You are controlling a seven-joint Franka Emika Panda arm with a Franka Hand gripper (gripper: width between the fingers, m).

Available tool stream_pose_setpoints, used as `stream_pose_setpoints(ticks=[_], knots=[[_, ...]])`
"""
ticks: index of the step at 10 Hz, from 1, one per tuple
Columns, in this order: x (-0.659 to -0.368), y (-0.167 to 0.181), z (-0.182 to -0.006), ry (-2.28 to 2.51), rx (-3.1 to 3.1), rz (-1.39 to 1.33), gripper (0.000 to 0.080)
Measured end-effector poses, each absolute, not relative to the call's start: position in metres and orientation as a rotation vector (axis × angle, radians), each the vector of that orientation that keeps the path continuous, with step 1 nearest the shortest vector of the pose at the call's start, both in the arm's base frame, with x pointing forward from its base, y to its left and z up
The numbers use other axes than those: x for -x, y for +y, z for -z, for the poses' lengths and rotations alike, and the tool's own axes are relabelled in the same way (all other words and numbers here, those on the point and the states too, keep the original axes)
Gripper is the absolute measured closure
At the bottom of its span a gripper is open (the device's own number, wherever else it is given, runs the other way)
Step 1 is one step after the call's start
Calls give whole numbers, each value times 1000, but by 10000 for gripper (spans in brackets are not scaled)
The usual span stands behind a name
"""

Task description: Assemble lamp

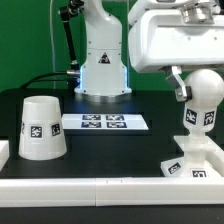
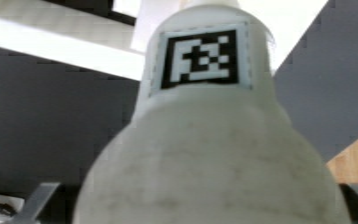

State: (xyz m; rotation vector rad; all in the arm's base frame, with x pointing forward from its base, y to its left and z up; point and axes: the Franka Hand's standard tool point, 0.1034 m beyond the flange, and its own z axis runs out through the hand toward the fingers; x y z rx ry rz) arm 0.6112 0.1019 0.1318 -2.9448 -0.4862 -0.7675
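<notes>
The white bulb (image 1: 205,95) stands upright, round head up, with its neck down on the low white base (image 1: 186,168) at the exterior view's right front. My gripper (image 1: 192,88) comes down from above and is shut on the bulb's round head; one dark finger (image 1: 180,86) shows on its left side. In the wrist view the bulb (image 2: 202,140) fills the frame, its tag toward the camera, with my gripper (image 2: 197,206) around it and fingers (image 2: 44,200) at both sides. The cone-shaped shade (image 1: 42,128) stands alone at the left.
The marker board (image 1: 105,122) lies flat in the middle of the black table. The arm's white pedestal (image 1: 102,65) stands behind it, with a black cable to its left. A white border (image 1: 60,190) runs along the table's front edge.
</notes>
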Motion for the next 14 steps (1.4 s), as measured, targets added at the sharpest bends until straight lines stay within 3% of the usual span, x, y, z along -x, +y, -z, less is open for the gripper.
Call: stream_pose_setpoints(ticks=[4,8,9,10,14], knots=[[-603,100,-120,-487,2952,796,222],[-604,95,-120,-483,2953,862,222],[-604,95,-120,-483,2953,862,129],[-604,95,-120,-483,2953,862,106],[-602,101,-126,-479,2948,852,100]])
